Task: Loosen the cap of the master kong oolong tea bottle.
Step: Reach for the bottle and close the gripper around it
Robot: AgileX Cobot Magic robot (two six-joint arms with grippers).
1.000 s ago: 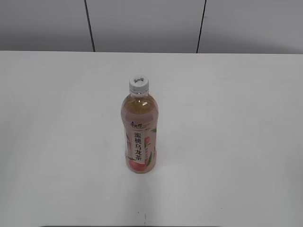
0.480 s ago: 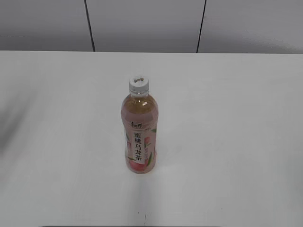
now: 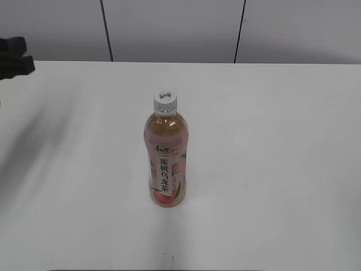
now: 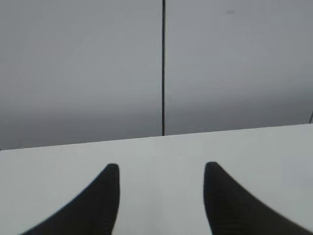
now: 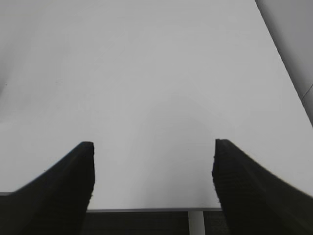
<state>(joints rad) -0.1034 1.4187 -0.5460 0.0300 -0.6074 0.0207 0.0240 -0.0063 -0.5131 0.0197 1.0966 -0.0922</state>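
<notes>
The master kong oolong tea bottle [image 3: 166, 161] stands upright in the middle of the white table [image 3: 271, 141], its pink peach label facing the exterior view. The white cap [image 3: 165, 101] with a small dark mark sits on its neck. A dark part of my left arm [image 3: 14, 57] shows at the far left edge, well away from the bottle. My left gripper [image 4: 161, 169] is open and empty, facing the table's far edge and the wall. My right gripper [image 5: 152, 147] is open and empty over bare table near its edge. Neither wrist view shows the bottle.
A grey panelled wall [image 3: 180, 28] with dark vertical seams stands behind the table. The right wrist view shows the table's edge [image 5: 146, 209] with dark floor beyond it.
A dark part of my left arm has come into the exterior view at the far left edge, with its shadow spreading on the table. The bottle has not moved.
</notes>
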